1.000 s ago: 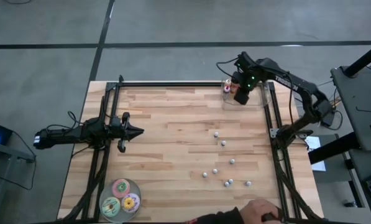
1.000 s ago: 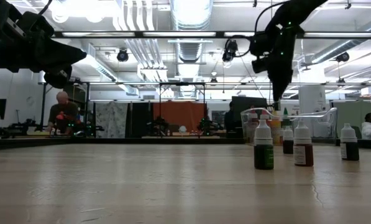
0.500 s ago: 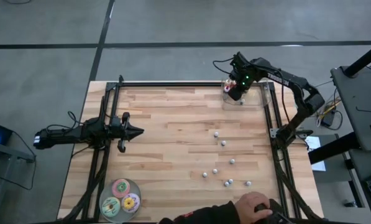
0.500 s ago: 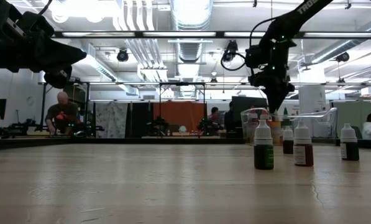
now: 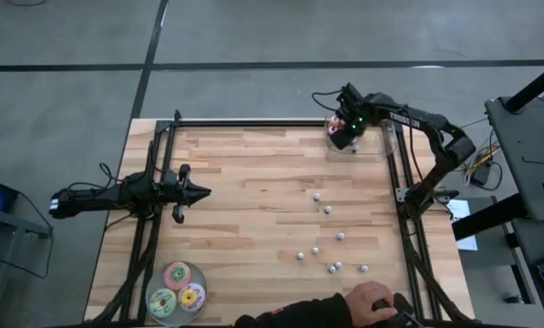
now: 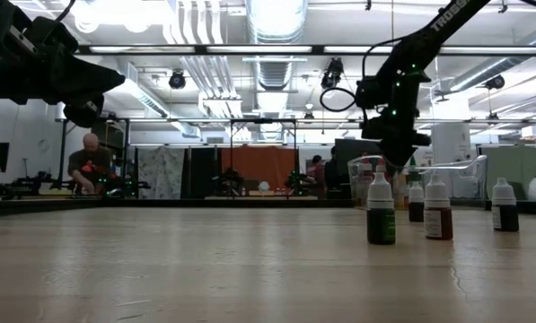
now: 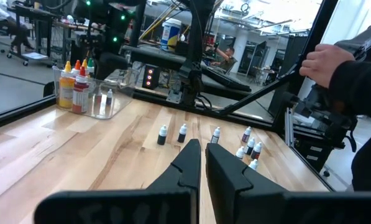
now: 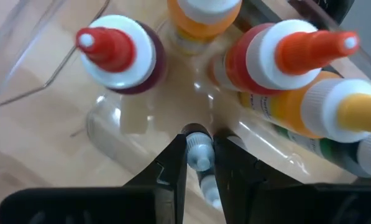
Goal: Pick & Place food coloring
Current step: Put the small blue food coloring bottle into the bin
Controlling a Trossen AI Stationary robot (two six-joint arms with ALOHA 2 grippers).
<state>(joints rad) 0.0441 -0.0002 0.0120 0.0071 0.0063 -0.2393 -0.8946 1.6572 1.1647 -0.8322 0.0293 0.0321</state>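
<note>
Legible writing is scarce: white letters on the right arm's upper link in the low view appear to begin "TROS", the remainder cut off at the frame edge. Bottle labels in the right wrist view are too blurred to read.

The right gripper (image 5: 348,137) is at the far right corner of the table (image 5: 253,210), pointing down into a clear container (image 5: 385,146). Its arm reaches in from the table's right edge, elbow bent outward. In the right wrist view its fingers (image 8: 173,163) pinch a small pale-capped bottle (image 8: 199,152) between their tips, just above the container floor. Larger dropper bottles (image 8: 120,53) with white collars and red, orange or yellow tips stand closely around it.

The left gripper (image 5: 201,192) hangs over the left half of the table, arm stretched level, pointing right. Its jaws are pressed nearly together, holding nothing.

The remaining food coloring bottles (image 5: 327,210) stand scattered on the right half of the table, well apart from the container. Three round discs (image 5: 179,291) lie at the near left corner. A person's hand (image 5: 374,299) rests at the near edge.
</note>
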